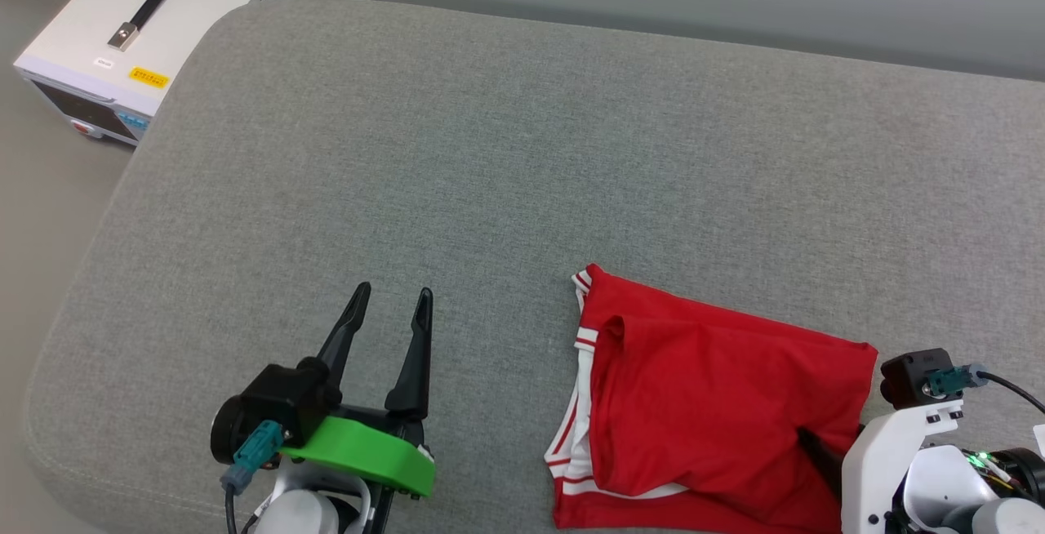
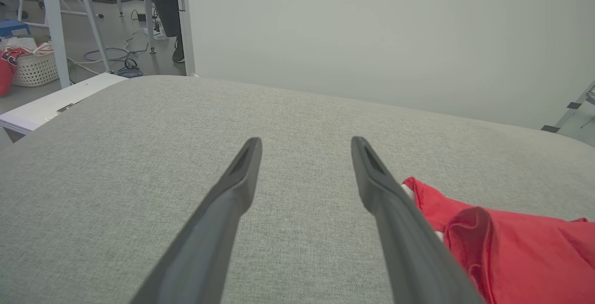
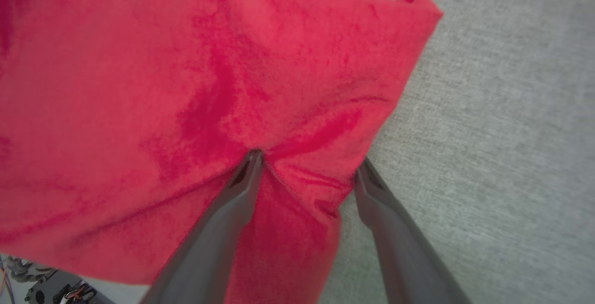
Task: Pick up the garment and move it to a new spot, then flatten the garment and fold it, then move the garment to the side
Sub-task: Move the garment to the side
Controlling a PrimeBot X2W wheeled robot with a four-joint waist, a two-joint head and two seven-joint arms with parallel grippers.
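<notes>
Now | left end effector (image 1: 393,291): spread, over grey cushion (image 1: 490,150) | right end effector (image 3: 310,157): spread, tips on garment (image 3: 186,85)

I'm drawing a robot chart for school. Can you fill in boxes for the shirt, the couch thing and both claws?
surface: grey cushion
shirt: red, white striped trim, folded over, near right side
left gripper: open, over bare cushion, not touching shirt
right gripper: open, jaws astride shirt's edge, fabric bunched between
beside cushion: white box with black handle
</notes>
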